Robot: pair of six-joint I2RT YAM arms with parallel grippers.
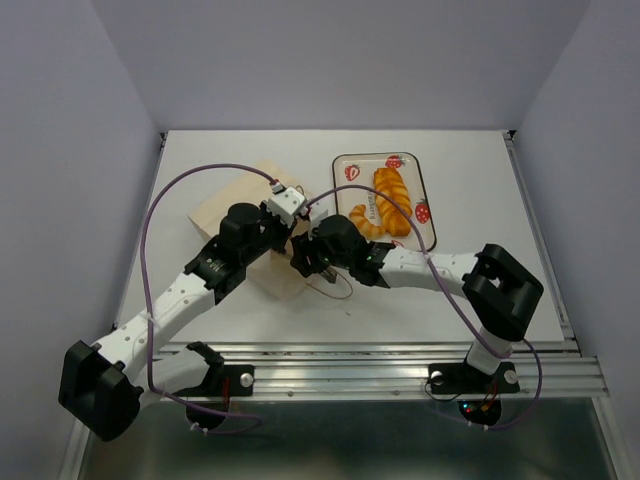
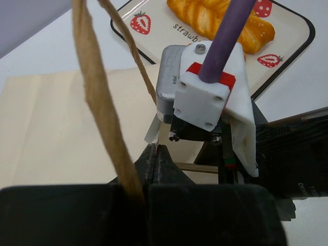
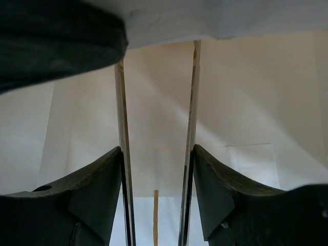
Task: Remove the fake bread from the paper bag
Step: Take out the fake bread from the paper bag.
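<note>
Left gripper [image 2: 154, 161] is clamped on the paper bag [image 1: 225, 200] cord handle [image 2: 97, 102], holding its mouth up; right gripper [image 3: 156, 174], jaws apart, pokes inside; fake bread [image 1: 392, 200] sits on the tray [image 1: 348, 195] at two o'clock; next, probe deeper, no pastry visible inside

Soft, even overhead light; crisp above, blurred up close.
The white table [image 1: 480, 170] is bright, with faint shadows near its middle. Highlights glint on the fake bread [image 1: 392, 198] toward the far right corner. The cord handle [image 2: 100, 113] is out of focus; inside the paper bag [image 3: 246, 102] light is warm and soft, the right gripper [image 3: 156, 154] a dark blur.
</note>
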